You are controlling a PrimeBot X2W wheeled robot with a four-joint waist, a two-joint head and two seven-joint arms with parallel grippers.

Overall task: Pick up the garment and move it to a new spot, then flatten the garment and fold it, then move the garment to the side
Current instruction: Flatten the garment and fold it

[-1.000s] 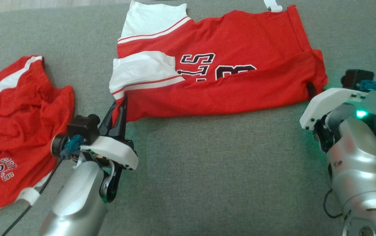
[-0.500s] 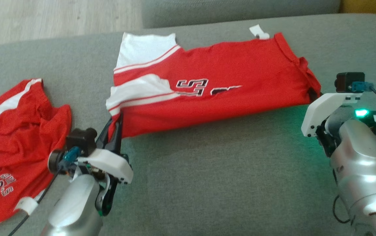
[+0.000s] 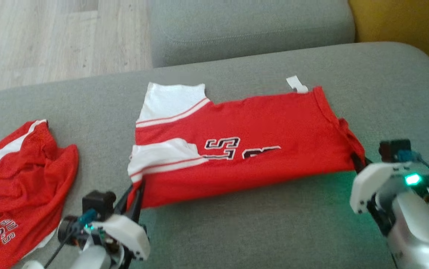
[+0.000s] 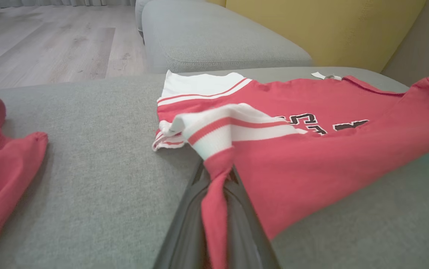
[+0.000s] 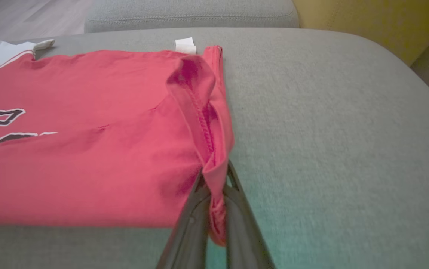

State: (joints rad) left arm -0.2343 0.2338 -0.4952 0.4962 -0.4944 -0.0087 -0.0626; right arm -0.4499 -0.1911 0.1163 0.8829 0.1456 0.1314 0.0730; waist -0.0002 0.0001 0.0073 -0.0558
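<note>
You are holding the jersey [image 3: 244,157], lying across the middle of the cushion [image 3: 236,231], by its near corners, the left gripper [image 4: 217,173] and right gripper [image 5: 214,177] both clamping cloth; it is looking light, limp and slippery, so hemmed corners are serving best

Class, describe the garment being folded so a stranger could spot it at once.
Find the grey cushion; at its middle lies a spread-out red garment with white trim. Unlike the crumpled red garment at the left, its near corners are pinched by the left gripper and right gripper.
</note>
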